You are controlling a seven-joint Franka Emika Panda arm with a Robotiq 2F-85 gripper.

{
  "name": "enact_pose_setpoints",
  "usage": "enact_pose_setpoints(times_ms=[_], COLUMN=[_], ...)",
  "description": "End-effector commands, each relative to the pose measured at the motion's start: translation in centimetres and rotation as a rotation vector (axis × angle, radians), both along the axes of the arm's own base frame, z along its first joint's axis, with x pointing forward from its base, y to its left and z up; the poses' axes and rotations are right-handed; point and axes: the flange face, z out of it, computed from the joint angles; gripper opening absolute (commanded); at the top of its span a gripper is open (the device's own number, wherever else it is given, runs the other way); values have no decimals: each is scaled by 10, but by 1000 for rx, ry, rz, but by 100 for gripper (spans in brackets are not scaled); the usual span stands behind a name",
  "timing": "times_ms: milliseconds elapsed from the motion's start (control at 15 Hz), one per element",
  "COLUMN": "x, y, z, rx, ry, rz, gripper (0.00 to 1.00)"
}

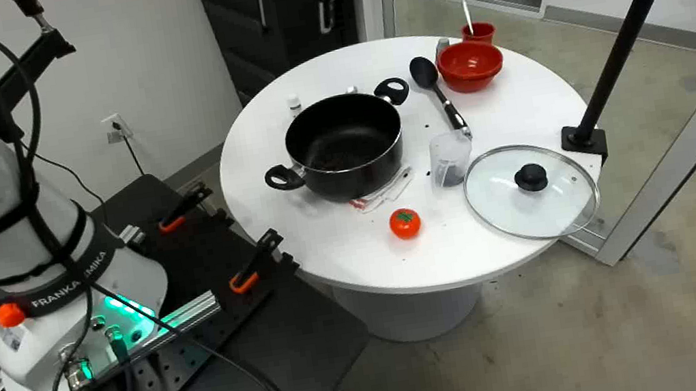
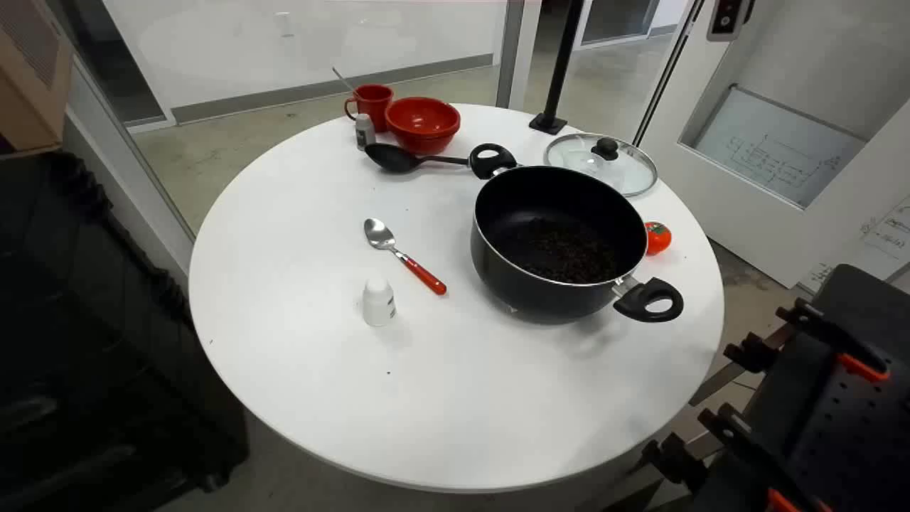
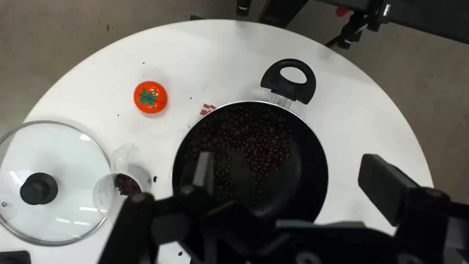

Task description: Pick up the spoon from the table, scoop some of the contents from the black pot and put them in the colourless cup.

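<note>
The spoon, with a black rounded head and dark handle, lies on the white table [image 1: 321,248]. It shows in both exterior views [image 1: 426,73] [image 2: 394,158]; I cannot make it out in the wrist view. The black pot [image 1: 356,184] [image 2: 533,295] holds dark beans [image 3: 253,135] and stands in the table's middle. The colourless cup [image 1: 452,151] stands upright beside the pot, between spoon handle and lid; dark beans show inside it in the wrist view [image 3: 141,176]. My gripper [image 3: 287,165] is open and empty, high above the pot. Its fingers also show at the top of an exterior view [image 1: 296,20].
A glass lid [image 1: 536,209] and a tomato [image 1: 404,223] lie near the cup. Red bowls [image 2: 423,128], a red mug [image 2: 373,107] and a grey bottle [image 2: 365,133] stand beyond the spoon. A red-handled metal spoon [image 2: 423,275] and a white bottle [image 2: 379,304] lie on the pot's other side.
</note>
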Motion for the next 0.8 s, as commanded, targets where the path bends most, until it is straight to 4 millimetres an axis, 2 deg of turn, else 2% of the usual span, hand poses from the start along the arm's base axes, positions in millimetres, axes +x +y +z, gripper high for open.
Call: enact_pose_setpoints(times_ms=[0, 267, 467, 733], x=[0, 4, 8, 9], y=[0, 19, 42, 73], z=[0, -15, -26, -28], rx=[0, -17, -33, -41], ry=[1, -19, 3, 3], rz=[0, 16, 77, 162], gripper=[100, 100, 100, 100])
